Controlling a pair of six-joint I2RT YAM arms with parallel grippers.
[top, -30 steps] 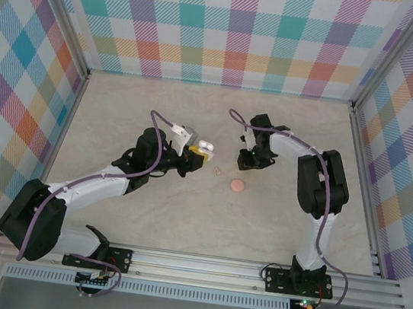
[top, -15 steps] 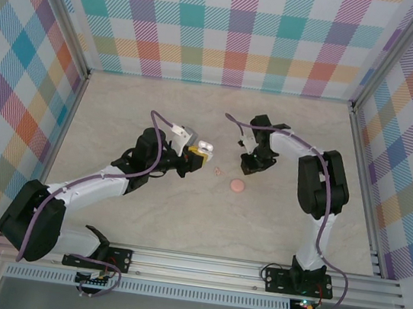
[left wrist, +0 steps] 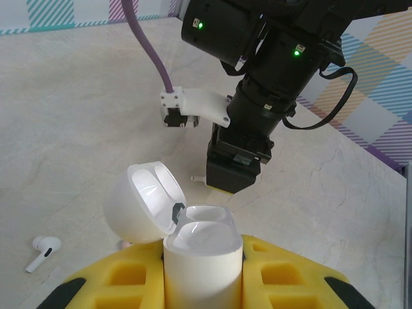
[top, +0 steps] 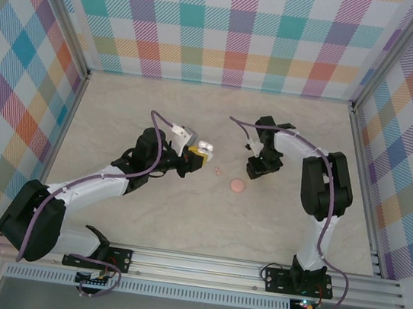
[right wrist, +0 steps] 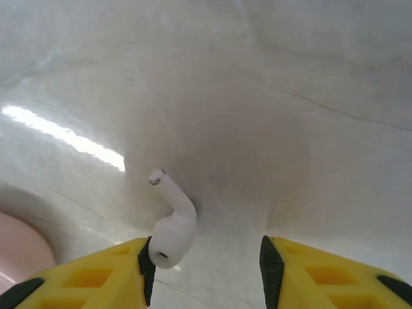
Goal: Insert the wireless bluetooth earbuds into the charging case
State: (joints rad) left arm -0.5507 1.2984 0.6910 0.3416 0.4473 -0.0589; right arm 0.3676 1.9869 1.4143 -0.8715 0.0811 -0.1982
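Left gripper [left wrist: 203,286] squeezes the small shiny white plastic case [left wrist: 203,251], lid up. Right gripper [right wrist: 205,267] grips nothing, its yellow fingers [right wrist: 96,273] apart, one tiny white plastic earbud [right wrist: 172,225] touching a finger.

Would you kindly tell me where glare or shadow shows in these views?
Right wrist view: a glare streak crosses the table, soft shadow surrounds the sharp earbud. Left wrist view: highlights gleam on the charging case. Top external view: evenly lit.

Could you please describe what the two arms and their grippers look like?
The left arm and right arm have white links, black joints and purple cables. The left gripper and right gripper have yellow fingers. Green lights glow on the right wrist.
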